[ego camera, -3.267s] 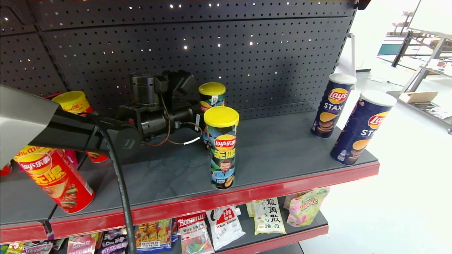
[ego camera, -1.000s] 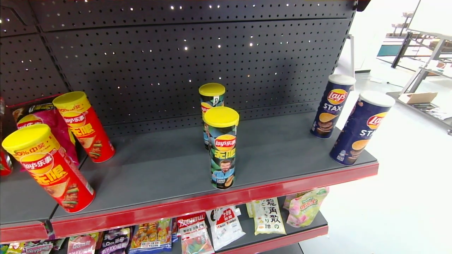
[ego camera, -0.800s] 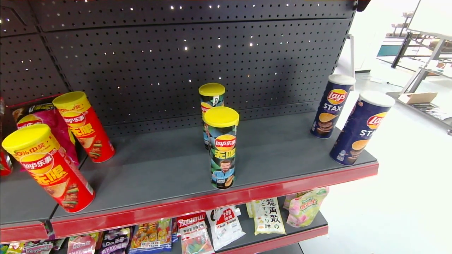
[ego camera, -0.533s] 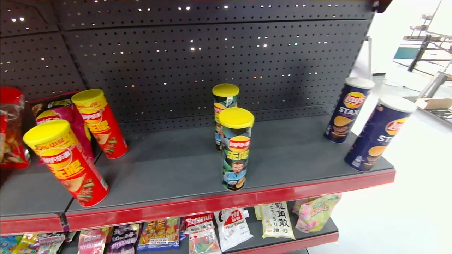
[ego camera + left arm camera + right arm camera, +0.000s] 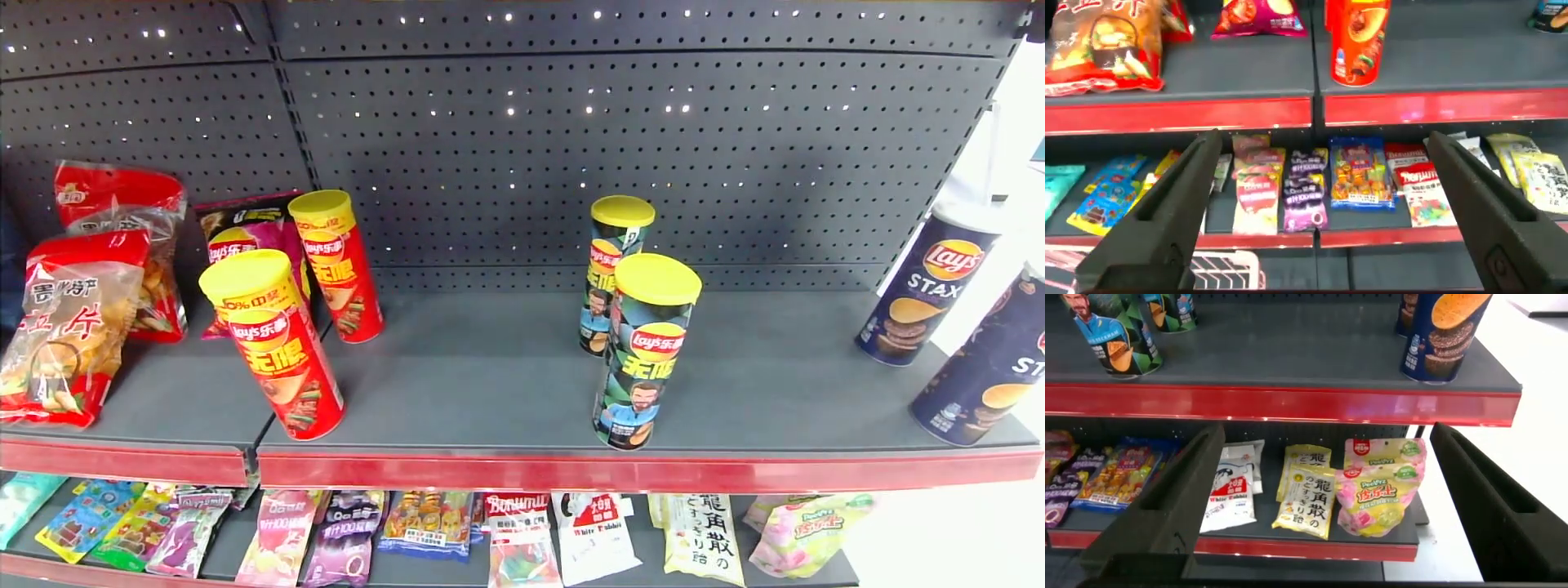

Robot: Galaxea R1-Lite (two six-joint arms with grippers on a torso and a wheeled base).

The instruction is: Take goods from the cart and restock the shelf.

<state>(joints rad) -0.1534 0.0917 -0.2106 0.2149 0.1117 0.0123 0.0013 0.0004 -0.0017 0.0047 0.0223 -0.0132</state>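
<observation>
Both claws are empty, fingers apart: the left claw [image 5: 1323, 143] and right claw [image 5: 1327, 433] hang low, facing the snack-bag tier. The shelf [image 5: 490, 384] above holds red chip cans [image 5: 273, 343], green chip cans [image 5: 645, 351] and blue chip cans [image 5: 927, 286], all upright. This looks like a fetch step: the next move calls for turning to the cart and gripping a can.

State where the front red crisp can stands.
In the head view, the front red crisp can stands left of centre by the red shelf edge, just ahead of a second red can.
</observation>
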